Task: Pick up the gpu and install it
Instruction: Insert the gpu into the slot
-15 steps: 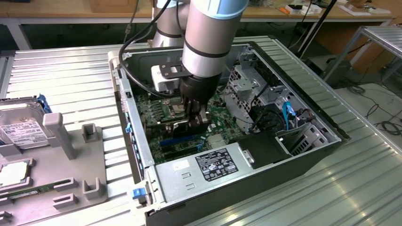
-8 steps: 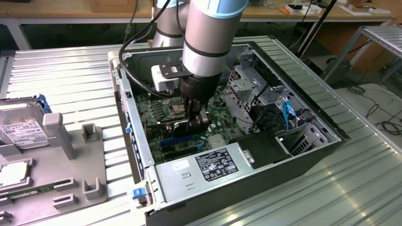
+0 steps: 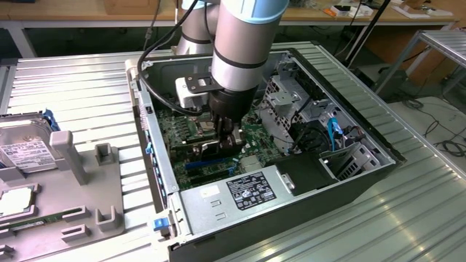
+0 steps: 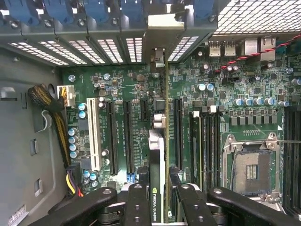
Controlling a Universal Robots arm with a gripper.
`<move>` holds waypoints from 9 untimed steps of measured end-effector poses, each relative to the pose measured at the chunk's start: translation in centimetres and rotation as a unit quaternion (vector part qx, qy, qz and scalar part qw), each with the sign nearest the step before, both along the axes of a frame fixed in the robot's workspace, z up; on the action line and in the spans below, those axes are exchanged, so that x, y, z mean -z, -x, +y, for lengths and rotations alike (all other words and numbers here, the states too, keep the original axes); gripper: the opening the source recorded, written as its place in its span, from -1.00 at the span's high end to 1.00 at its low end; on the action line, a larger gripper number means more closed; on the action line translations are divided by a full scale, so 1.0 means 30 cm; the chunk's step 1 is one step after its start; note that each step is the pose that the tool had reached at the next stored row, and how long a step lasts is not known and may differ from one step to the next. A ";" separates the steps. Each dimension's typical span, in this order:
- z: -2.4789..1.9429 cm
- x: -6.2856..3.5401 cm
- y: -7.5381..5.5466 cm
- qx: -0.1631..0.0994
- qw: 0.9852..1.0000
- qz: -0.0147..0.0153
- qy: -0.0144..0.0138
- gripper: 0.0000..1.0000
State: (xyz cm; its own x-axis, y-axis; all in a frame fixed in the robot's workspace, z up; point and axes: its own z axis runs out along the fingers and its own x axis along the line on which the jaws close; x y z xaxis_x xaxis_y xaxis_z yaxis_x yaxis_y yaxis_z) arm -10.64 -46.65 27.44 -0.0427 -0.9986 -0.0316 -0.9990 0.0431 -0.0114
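Exterior view: the arm [image 3: 240,43] reaches down into an open computer case [image 3: 378,158] that lies on its side on a ribbed metal table [image 3: 80,93]. The hand [image 3: 227,143] is low inside the case, above the motherboard [image 3: 171,125], with the dark gpu [image 3: 193,148] standing on edge under it. The power supply [image 3: 240,191] with its white label sits at the near end of the case. Well apart, at the exterior view's left, a hard drive [image 3: 22,147] rests beside a grey holder [image 3: 87,180].

Wrist view: the hand [image 4: 157,197] is clamped on the gpu [image 4: 157,155], one black finger [image 4: 137,202] pressing on each face of the card. The card is seen edge-on, in line with the long black slots [image 4: 128,136] of the green board, and its silver bracket [image 4: 165,21] lies at the slotted rear wall of the case. Whether its edge sits fully in a slot cannot be told. The bare processor socket [image 4: 251,172] lies to one side of the card, and a white slot [image 4: 94,136] to the other.
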 end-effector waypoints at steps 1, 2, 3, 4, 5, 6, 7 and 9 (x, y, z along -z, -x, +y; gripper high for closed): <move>0.001 0.000 0.002 0.000 1.000 0.000 0.000 0.47; 0.003 0.000 0.005 0.000 1.000 0.000 0.000 0.47; 0.004 0.000 0.006 0.000 1.000 0.000 0.000 0.47; 0.004 0.000 0.007 0.000 1.000 0.000 0.000 0.47; 0.005 0.001 0.010 0.000 1.000 -0.001 0.000 0.47; 0.006 0.002 0.013 0.000 1.000 -0.003 0.000 0.47; 0.006 0.003 0.015 0.000 1.000 -0.004 0.000 0.47; 0.007 0.004 0.017 0.000 1.000 -0.006 0.000 0.47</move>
